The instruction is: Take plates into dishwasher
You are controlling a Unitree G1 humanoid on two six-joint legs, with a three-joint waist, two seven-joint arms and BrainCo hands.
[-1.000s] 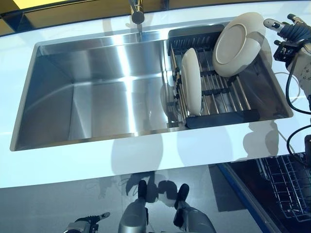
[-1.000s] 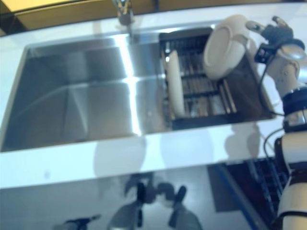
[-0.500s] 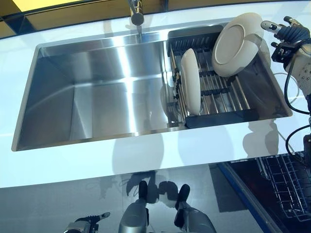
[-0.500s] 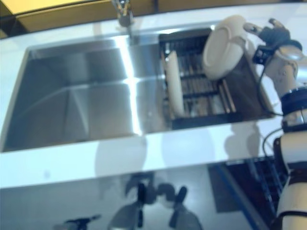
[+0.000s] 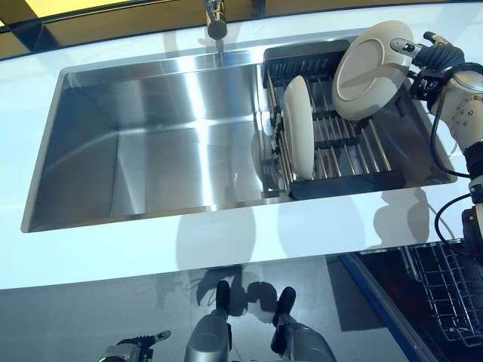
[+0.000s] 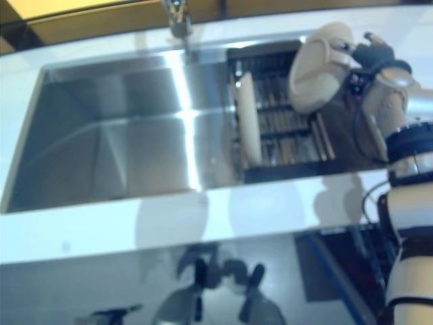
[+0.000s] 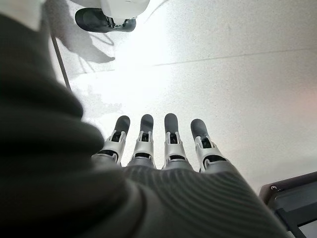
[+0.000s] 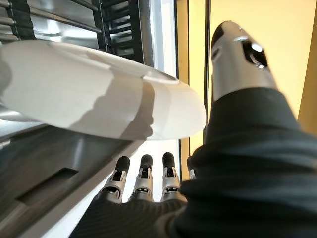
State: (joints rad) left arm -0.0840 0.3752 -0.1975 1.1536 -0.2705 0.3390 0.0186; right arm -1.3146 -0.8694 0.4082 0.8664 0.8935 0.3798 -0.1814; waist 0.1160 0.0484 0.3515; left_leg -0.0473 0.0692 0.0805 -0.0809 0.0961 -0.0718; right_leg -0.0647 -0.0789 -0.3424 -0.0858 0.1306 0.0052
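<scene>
Two plates in the rack, upright one and tilted plate, right hand now closed in, fingers spread at its rim.

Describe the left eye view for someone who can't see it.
The robot's right hand reaches the rim of a white plate leaning in a black dish rack inside a steel sink. A second plate stands upright in the rack.

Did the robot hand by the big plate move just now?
Yes. The right robot hand has moved in toward the leaning plate, judged against the sink's right rim; it now reaches the plate's edge.
</scene>
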